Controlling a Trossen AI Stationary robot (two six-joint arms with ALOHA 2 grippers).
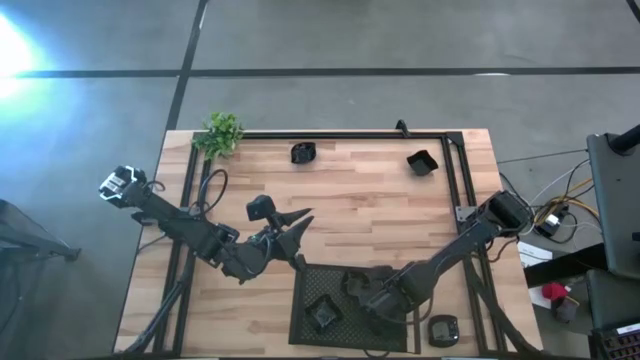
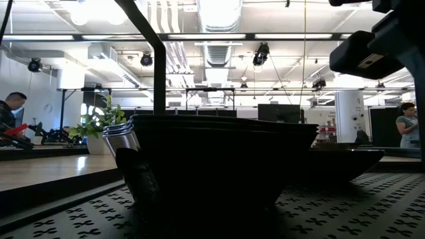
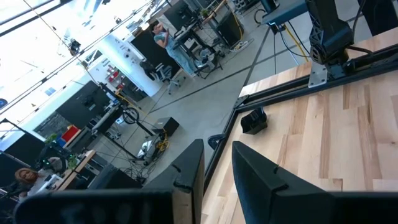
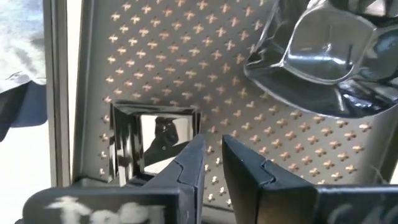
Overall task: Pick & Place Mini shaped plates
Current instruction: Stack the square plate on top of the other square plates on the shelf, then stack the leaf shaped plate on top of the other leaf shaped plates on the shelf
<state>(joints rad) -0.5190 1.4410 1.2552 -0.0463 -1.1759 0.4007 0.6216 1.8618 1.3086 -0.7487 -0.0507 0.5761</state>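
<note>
Your right gripper (image 4: 211, 163) hangs over the mesh tray (image 1: 305, 325), jaws narrowly parted, gripping nothing. Your left gripper (image 1: 297, 222) waits above bare table (image 1: 380, 215), fingers slightly apart, empty. A stack of mini plates (image 1: 322, 314) and a single one lie in the tray; two more (image 1: 421, 162) sit by the far edge.

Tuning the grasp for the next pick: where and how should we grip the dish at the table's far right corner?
The dish sits upright, alone on bare wood. Come straight down and pinch one raised rim edge, ideally the side away from the black rail, which crowds it.
</note>
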